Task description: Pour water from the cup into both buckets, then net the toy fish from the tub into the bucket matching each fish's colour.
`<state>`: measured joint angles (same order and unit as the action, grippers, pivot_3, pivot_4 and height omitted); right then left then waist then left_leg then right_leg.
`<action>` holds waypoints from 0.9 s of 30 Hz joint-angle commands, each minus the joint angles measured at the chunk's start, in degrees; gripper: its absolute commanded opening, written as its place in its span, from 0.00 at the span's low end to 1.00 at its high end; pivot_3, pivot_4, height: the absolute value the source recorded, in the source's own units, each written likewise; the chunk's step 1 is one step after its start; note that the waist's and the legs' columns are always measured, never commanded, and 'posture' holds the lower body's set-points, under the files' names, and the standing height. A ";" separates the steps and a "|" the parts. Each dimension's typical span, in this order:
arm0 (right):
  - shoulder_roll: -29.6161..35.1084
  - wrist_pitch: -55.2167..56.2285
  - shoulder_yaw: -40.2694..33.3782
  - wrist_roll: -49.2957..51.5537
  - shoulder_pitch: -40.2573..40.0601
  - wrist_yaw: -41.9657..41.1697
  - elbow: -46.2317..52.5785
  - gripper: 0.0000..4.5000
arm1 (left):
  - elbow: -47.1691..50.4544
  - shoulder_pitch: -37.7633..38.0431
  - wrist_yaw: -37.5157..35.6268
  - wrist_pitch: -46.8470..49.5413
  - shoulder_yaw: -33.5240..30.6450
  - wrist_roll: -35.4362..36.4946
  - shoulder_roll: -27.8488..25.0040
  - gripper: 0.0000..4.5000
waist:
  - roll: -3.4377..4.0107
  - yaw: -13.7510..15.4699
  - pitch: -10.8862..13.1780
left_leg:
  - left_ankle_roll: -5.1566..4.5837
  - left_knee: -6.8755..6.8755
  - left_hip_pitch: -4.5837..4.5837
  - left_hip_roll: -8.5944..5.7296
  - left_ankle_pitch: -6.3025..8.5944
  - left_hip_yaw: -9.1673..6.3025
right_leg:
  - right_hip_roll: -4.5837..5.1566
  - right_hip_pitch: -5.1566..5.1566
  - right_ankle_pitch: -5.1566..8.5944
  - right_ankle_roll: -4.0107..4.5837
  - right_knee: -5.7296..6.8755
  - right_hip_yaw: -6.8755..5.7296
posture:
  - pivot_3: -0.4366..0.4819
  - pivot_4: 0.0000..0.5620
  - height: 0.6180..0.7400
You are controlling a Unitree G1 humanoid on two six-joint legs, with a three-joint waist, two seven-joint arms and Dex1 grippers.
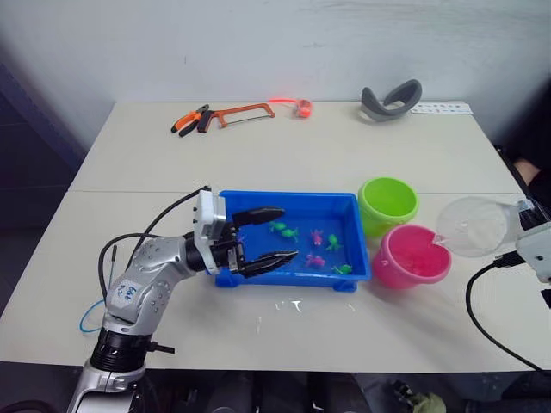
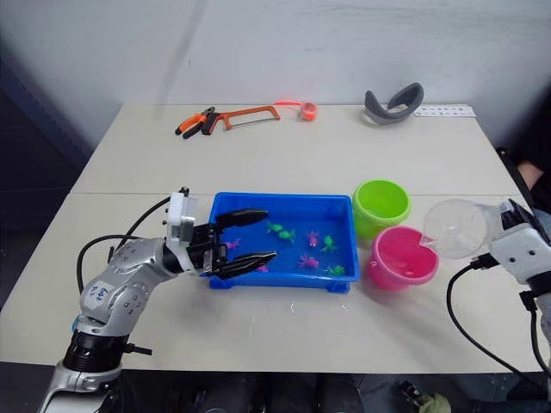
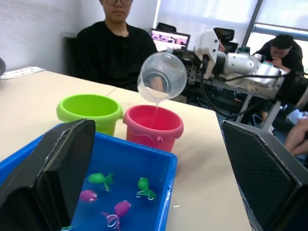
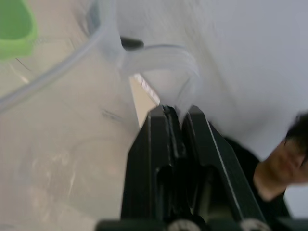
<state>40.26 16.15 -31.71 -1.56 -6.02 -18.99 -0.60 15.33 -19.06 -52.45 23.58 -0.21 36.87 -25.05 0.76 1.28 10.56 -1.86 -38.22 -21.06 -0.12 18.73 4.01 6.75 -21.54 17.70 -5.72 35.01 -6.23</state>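
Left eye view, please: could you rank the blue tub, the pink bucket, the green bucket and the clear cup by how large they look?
1. The tub, clearly the largest.
2. The pink bucket, the green bucket and the cup look much alike, so I would not rank them. The cup is tilted over the pink bucket, which makes comparing harder.

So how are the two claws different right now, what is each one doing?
The left claw is open and holds nothing, its two black fingers spread over the left end of the blue tub. The right claw is shut on the handle of the clear cup, which it tips so that water runs into the pink bucket. Both have two black fingers.
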 commanded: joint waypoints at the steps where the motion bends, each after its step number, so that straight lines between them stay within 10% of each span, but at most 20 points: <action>1: -0.74 -4.85 -4.12 8.64 0.97 -0.96 3.64 0.02 | 2.38 1.22 0.06 0.15 -3.57 2.36 -1.38 1.00 | 0.01 -0.03 0.00 | 0.00 0.00 0.00 0.00 0.00 0.00 | 0.00 0.00 0.00 0.00 0.01 0.00 | 0.48 0.27 1.00; 13: 3.31 -22.18 -1.11 14.76 14.08 -0.67 4.81 0.02 | -2.78 -6.32 5.67 1.86 -7.76 0.90 -2.97 1.00 | 0.01 -0.02 0.00 | -0.02 -0.04 -0.02 -0.03 -0.01 -0.02 | 0.03 -0.01 -0.01 0.01 0.17 -0.01 | 0.48 0.27 1.00; 27: 8.03 -10.65 13.79 -0.40 31.12 1.08 -13.39 0.02 | -11.39 -15.64 4.72 -2.44 -2.38 -7.83 -2.26 1.00 | -0.03 -0.08 0.03 | -0.04 -0.02 -0.15 -0.03 -0.02 -0.01 | -0.03 -0.06 -0.01 0.00 0.13 -0.10 | 0.48 0.27 1.00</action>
<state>46.47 2.65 -17.44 -0.87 23.70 -18.94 -13.87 3.55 -33.40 -47.19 22.93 -2.78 29.96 -27.19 0.73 1.20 10.59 -1.90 -38.23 -21.21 -0.15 18.71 4.00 6.71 -21.60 17.69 -5.72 35.13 -6.34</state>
